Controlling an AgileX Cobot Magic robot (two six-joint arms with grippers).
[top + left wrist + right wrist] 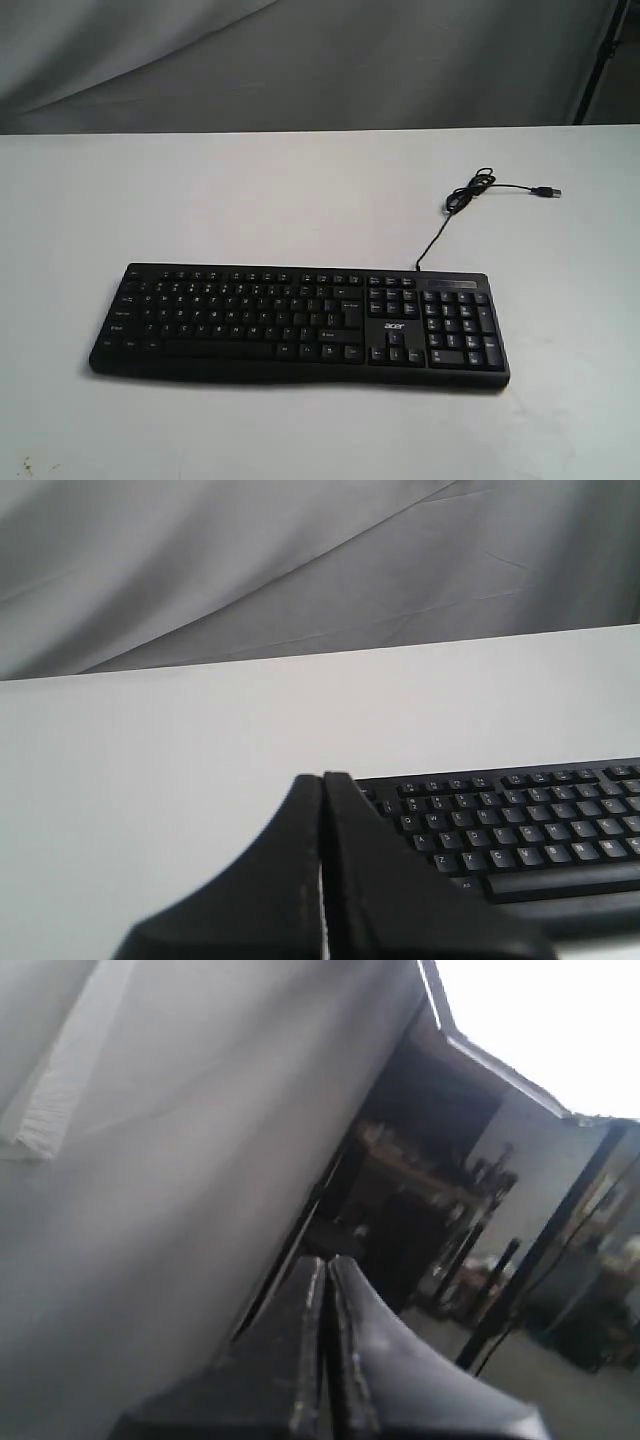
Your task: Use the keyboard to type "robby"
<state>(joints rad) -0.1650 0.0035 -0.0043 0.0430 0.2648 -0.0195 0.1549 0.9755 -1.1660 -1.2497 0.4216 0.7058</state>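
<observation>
Zero keys touched yet, judged: pre-approach step. Acer keyboard [300, 320] flat on white table [120, 200], near centre, cable [450, 215] trailing far right. Left gripper [322, 780] fingers pressed together, facing keyboard's left end; right gripper [327, 1262] likewise, aimed off-table. Next: lower closed tip onto "r".

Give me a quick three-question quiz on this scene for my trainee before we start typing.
1. True or false: the left gripper is shut.
2. The USB plug is: A) in a socket, B) loose on the table, C) on the floor.
3. Which wrist view shows the keyboard?
Key: 1 true; 2 B; 3 left.
</observation>
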